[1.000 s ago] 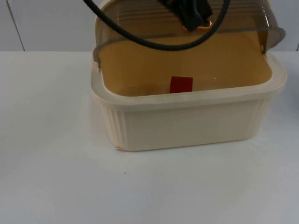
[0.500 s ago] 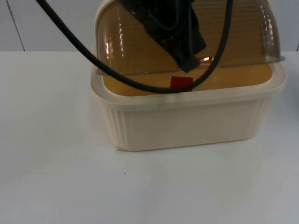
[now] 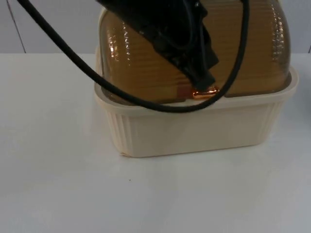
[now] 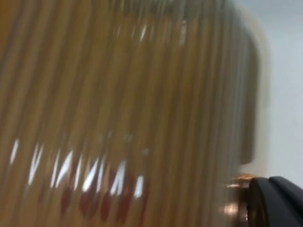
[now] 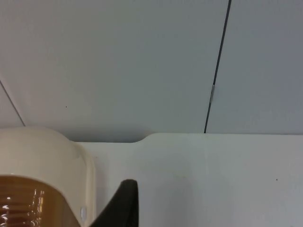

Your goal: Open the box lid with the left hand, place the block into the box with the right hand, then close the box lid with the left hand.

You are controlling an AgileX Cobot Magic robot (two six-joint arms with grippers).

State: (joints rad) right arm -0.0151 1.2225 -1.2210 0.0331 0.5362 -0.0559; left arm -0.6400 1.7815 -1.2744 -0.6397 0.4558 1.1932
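White table runs back to a grey wall, and the cream box stands toward the table's far edge, about midway along it. Its ribbed amber lid is down over the opening, the front lip meeting the box rim or very nearly so.

The left gripper reaches over the lid and sits at the copper-coloured handle on the lid's front lip. In the left wrist view a black fingertip lies right beside that handle, with the lid's ribs close in front. Whether its fingers are apart, together or clamped on the handle, I cannot tell.

The block is inside the box: it reads as a red smear through the lid in the left wrist view, and as a faint reddish patch just behind the handle in the top view.

The right arm waits off to the side; its fingertip hangs over the table beside the box's rounded corner, and I cannot tell its finger state either.

By my judgement the task is almost finished: block in, lid lowered. What seems left is seating the lid fully, if it isn't, and drawing the left gripper away.
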